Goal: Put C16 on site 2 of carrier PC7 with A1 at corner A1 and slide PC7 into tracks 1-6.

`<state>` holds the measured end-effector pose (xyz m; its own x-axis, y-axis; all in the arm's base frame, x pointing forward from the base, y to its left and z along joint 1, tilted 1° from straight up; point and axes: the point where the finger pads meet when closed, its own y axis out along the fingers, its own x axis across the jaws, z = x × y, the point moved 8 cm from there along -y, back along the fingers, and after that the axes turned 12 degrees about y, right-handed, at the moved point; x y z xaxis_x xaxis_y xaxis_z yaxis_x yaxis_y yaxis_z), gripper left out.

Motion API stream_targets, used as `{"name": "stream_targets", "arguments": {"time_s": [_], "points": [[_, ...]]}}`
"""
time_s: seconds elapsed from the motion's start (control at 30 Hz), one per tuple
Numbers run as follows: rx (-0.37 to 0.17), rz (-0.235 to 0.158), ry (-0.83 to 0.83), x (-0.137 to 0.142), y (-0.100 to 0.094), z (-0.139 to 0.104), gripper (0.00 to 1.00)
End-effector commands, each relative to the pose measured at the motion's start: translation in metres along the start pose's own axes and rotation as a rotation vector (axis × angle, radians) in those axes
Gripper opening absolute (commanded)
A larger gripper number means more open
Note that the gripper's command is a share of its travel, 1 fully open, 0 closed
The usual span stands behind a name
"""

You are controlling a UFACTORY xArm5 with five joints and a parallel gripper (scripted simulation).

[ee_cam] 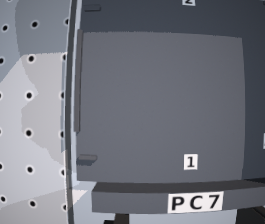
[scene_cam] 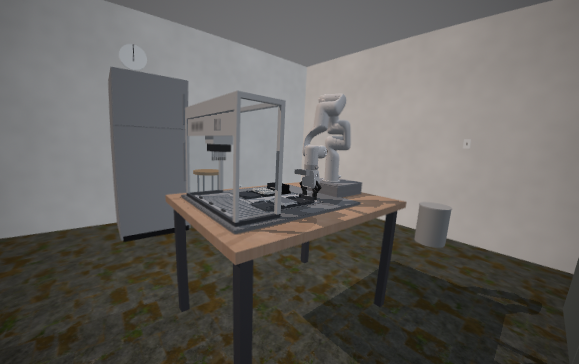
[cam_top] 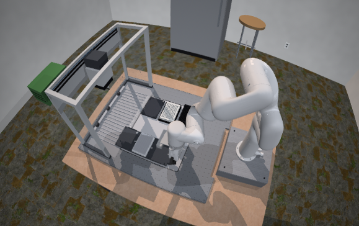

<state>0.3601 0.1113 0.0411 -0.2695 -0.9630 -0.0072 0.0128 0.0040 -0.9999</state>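
Observation:
Carrier PC7 (cam_top: 160,152) (ee_cam: 158,110) lies on the pale apron (cam_top: 147,125), its far end near the rails (cam_top: 119,108). C16 (cam_top: 143,144), a grey plate, is on site 2; its labels and exact seating cannot be read. Sites 1 and 3 are bare. White C15 (cam_top: 170,112) is on nest S2, black C51 (cam_top: 183,113) on S1; nest S3 (cam_top: 153,107) is empty. My gripper (cam_top: 172,161) (scene_cam: 311,193) (ee_cam: 184,222) is open and low at the carrier's handle end. Its fingertips show just beyond the PC7 label bar in the wrist view, with nothing gripped. The lamps behind the rails look dark.
A white frame (cam_top: 147,56) with a dark instrument head (cam_top: 96,59) stands over the rails. The nests stand in a row beside the apron. The carrier's long edge is beside the perforated deck (ee_cam: 29,112) in the wrist view. My arm partly hides the apron near the handle.

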Motion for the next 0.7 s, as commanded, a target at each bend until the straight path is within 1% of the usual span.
{"name": "stream_targets", "arguments": {"time_s": [0.0,0.67], "points": [[0.003,0.002,0.000,-0.001,-0.001,0.004,0.81],[0.003,0.002,0.000,-0.005,-0.001,0.022,0.81]]}}
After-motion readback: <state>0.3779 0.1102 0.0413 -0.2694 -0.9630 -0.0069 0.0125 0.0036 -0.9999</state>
